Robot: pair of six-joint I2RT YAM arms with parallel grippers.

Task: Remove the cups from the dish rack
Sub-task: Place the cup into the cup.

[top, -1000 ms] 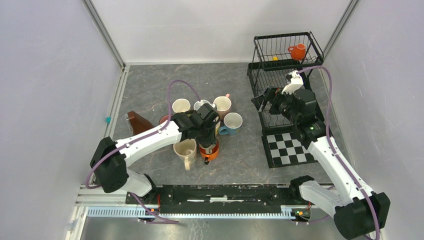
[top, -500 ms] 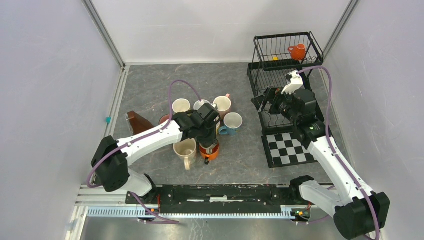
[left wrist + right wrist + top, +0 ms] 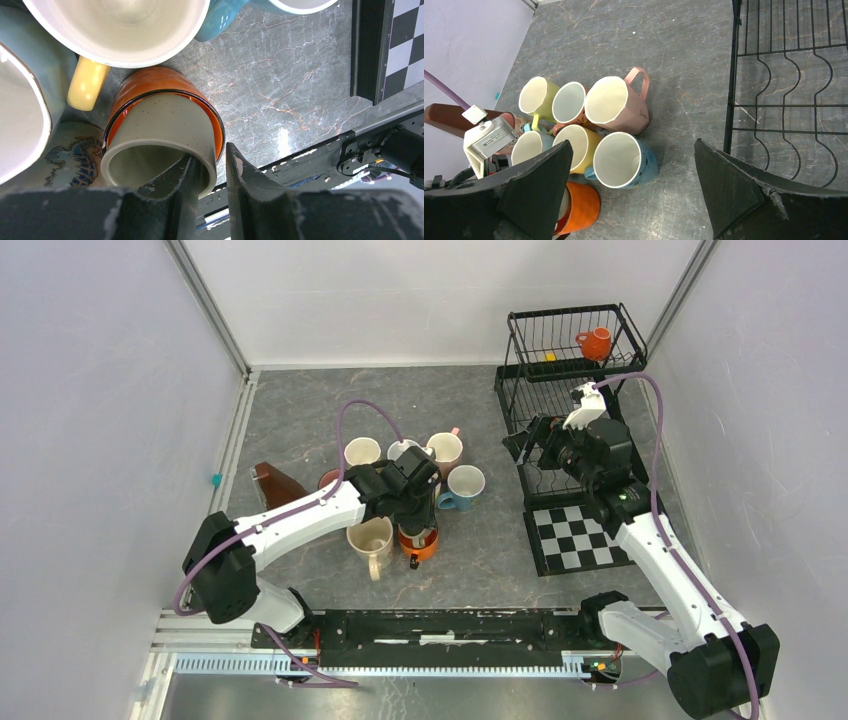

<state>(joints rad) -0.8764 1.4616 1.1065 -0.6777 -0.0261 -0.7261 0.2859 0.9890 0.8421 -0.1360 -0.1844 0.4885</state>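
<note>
Both reach forward, tilted down: left pincer narrowly apart astride grey cup, right pincer gaping.

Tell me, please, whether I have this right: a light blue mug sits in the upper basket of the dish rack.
Not quite: the mug in the upper basket of the dish rack is orange, not light blue. The top external view shows it there.
</note>
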